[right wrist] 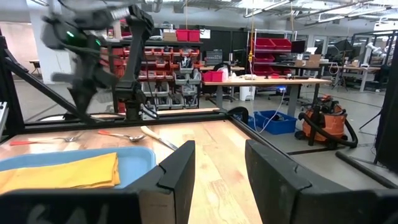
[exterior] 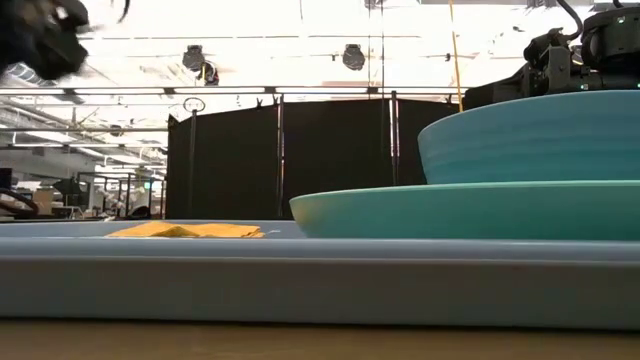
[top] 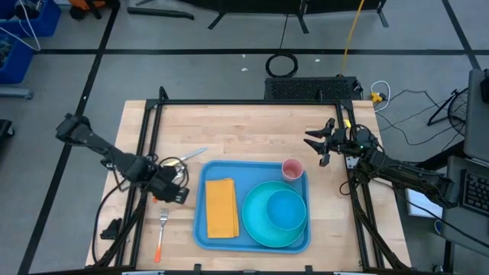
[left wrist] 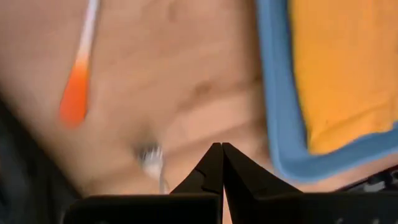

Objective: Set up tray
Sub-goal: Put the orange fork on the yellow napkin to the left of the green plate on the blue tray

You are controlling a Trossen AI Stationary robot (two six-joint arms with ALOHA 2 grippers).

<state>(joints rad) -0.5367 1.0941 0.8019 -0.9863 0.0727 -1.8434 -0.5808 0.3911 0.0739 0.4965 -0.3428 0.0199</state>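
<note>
1. Tray [top: 254, 243]: blue, rectangular, rounded corners, low rim; lies flat on the wooden bench [top: 244, 130], toward the near edge and roughly centred between the two arms.
2. Tray contents, left part: folded orange-yellow napkin [top: 221, 207], flat, long side parallel to the tray's short side.
3. Tray contents, right part: round teal plate [top: 262, 227] carrying a blue bowl [top: 286, 210] (bowl upright, set toward the plate's far right).
4. Tray contents, far right corner: pink cup [top: 292, 169], upright, just beside the plate's rim.
5. Low view: tray rim [exterior: 300, 285] across the foreground, napkin [exterior: 185, 231] on the left, plate [exterior: 470, 210] and bowl [exterior: 535, 135] on the right.
6. Left claw [top: 174, 192]: positioned over bare bench just beside the tray's left edge, arm reaching in from the far left. Fingers [left wrist: 211, 171] pressed together, nothing between them (left wrist view).
7. Left wrist view also shows the tray corner [left wrist: 283, 124], the napkin [left wrist: 342, 68], and an orange-tipped handle [left wrist: 78, 93] on the wood.
8. Fork [top: 161, 233] with orange handle end: on the bench left of the tray, near the front edge, apart from the tray.
9. Spoon and knife [top: 183, 159]: on the bench beyond the left claw, near the tray's far left corner, not touching it.
10. Right claw [top: 321, 143]: well apart from the tray, above the bench beyond its far right corner. Fingers [right wrist: 177, 171] partly open, empty.
</note>
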